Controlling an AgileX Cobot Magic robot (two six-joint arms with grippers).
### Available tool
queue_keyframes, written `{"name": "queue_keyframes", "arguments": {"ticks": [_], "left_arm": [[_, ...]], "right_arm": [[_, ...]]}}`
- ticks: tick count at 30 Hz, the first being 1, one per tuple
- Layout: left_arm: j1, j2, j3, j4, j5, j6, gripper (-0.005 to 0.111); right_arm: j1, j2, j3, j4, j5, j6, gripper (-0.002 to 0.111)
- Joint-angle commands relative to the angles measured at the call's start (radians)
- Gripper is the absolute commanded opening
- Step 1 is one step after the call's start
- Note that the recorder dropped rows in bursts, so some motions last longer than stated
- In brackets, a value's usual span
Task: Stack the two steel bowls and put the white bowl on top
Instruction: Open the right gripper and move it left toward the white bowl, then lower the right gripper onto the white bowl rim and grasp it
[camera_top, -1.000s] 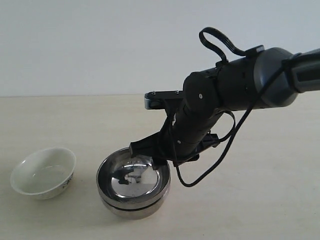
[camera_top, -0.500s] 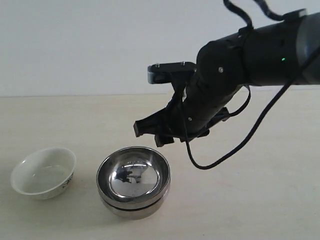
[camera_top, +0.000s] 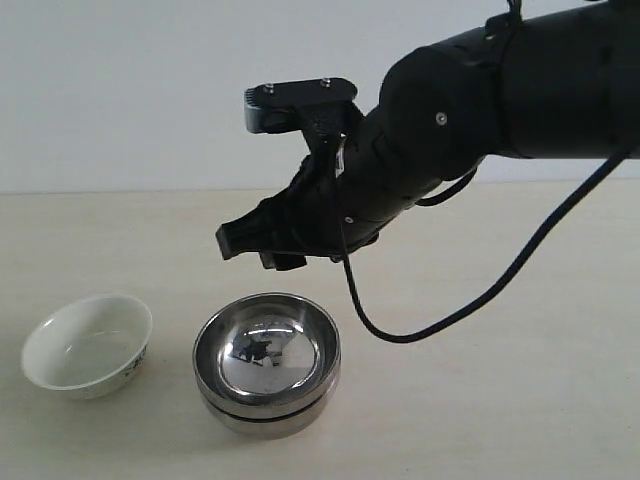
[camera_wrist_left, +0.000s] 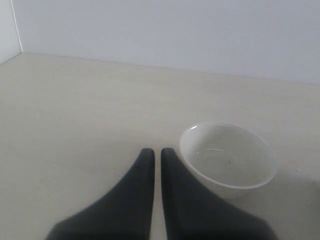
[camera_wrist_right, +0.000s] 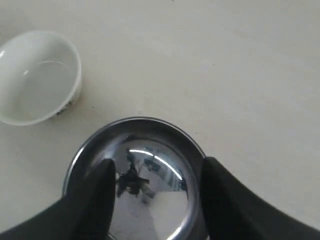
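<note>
Nearest in the exterior view, the two steel bowls (camera_top: 267, 362) sit nested, one inside the other, on the pale table (camera_top: 520, 400). Of the lower one only the rim and a strip of side show beneath the upper one. The white bowl (camera_top: 88, 345) stands upright beside them on the left, not touching them. Dark marks on its outer side are too small to make out.

The right hand (camera_top: 250, 250) hovers above the stack with its fingers spread and nothing between them. Its wrist view shows this more clearly. Two dark fingers stand apart on either side of the upper steel bowl's mirror-bright inside (camera_wrist_right: 145, 180), which reflects a blurred dark shape. The near edge of that bowl is cut off by the frame, and the lower bowl does not show. The white bowl (camera_wrist_right: 37, 75) appears further off.

The left hand (camera_wrist_left: 156, 152) shows only in its own wrist view. Its fingers are pressed almost together, with only a thin slit between them, and they grip nothing. It is well above the table with the white bowl (camera_wrist_left: 227, 159) below and ahead, to the right of the fingertips in that view.

A black cable (camera_top: 500, 285) loops under the right arm. A plain white wall (camera_top: 120, 90) lies behind.
</note>
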Motion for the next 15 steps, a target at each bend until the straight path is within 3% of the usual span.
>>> {"name": "queue_keyframes", "arguments": {"ticks": [1, 10, 15], "left_arm": [[0.003, -0.001, 0.003, 0.002, 0.000, -0.003, 0.004], [0.003, -0.001, 0.003, 0.002, 0.000, -0.003, 0.004], [0.003, -0.001, 0.003, 0.002, 0.000, -0.003, 0.004]], "right_arm": [[0.026, 0.032, -0.070, 0.010, 0.021, -0.012, 0.046], [0.151, 0.209, -0.290, 0.023, 0.044, -0.010, 0.046], [0.169, 0.368, -0.450, 0.025, 0.097, 0.006, 0.046]]}}
